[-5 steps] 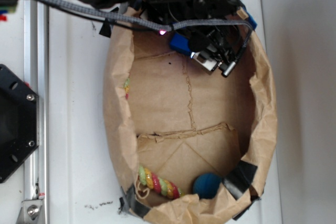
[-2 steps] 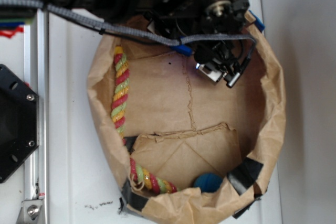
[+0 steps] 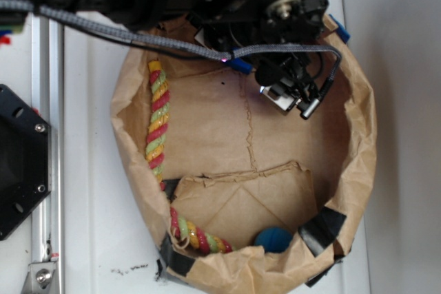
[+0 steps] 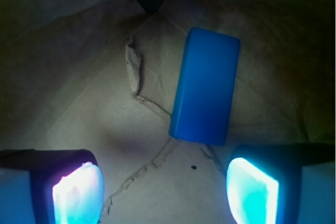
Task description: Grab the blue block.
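Here the paper bag (image 3: 358,135) is lying wider than a second ago: its left wall is standing further out, and the striped rope (image 3: 157,118) that was mostly hidden is now showing along that wall. The arm is hanging slightly lower over the bag's upper rim than before, so the approach appears to be settling rather than finished. In the wrist view the jaws (image 4: 163,190) are standing open and empty, their two pads glowing at the lower corners. The blue block (image 4: 206,86) is lying flat on the bag floor, ahead of the jaws and centred nearer the right pad, its long axis running roughly away from them, apart from both pads. In the exterior view only a blue sliver (image 3: 240,65) is showing under the arm
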Robot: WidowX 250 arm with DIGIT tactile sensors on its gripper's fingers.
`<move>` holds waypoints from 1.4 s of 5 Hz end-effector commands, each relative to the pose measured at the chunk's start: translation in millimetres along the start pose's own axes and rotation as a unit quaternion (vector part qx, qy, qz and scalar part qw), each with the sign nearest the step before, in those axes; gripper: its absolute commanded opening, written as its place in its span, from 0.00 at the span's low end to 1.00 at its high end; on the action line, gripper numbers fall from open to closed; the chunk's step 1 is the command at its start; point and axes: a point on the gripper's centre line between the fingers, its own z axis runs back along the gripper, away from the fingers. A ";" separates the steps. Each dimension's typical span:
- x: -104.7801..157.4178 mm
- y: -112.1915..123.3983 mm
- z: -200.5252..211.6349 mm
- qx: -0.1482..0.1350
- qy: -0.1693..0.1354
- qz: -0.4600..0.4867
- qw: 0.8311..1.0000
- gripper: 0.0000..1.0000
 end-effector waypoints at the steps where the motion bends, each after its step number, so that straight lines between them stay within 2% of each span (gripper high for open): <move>1: 23.0 31.3 8.0 0.008 -0.063 0.013 0.998 1.00; 2: 25.6 38.7 6.5 0.015 -0.081 0.017 0.996 1.00; 4: 25.5 61.6 -15.5 -0.010 -0.073 0.017 0.997 1.00; 5: 34.1 63.8 -26.8 -0.001 -0.059 0.030 0.998 1.00; 6: 45.9 57.8 -37.5 0.013 -0.046 0.040 0.998 1.00; 7: 47.9 45.1 -36.1 0.011 -0.047 0.036 0.998 1.00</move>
